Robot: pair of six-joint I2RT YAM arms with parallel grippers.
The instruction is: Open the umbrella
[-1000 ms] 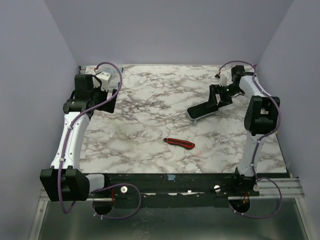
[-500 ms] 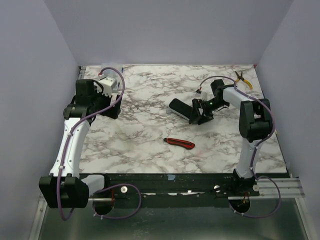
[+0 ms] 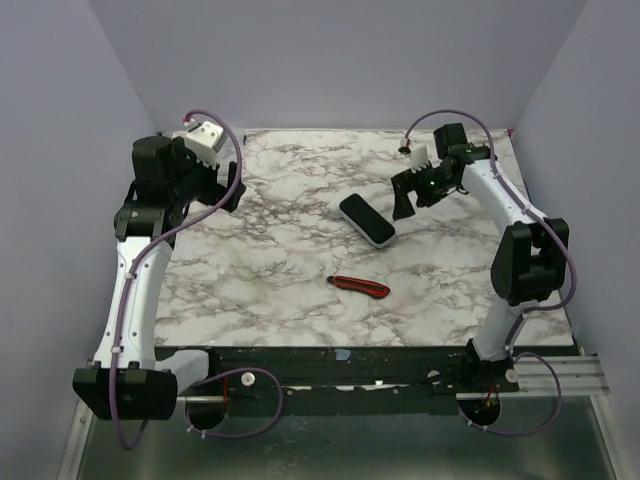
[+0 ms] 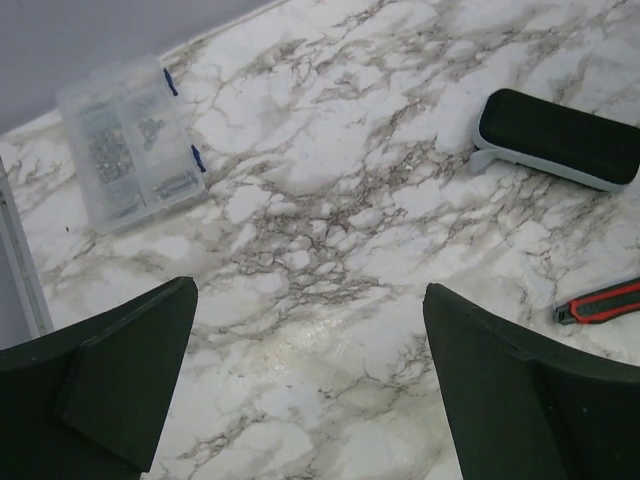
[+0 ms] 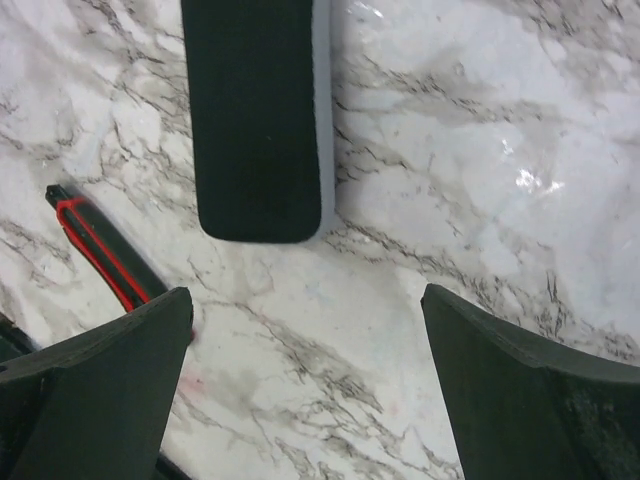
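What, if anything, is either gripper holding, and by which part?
Nothing. The left gripper and right gripper both stand open and empty; the black case lies loose on the table.

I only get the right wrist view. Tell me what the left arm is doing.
Observer: The left end effector hangs open, holding nothing, over the far left of the table.
Operator: Report what lies in front of it.
Observer: A clear plastic box of small parts sits near the table's edge by the wall.
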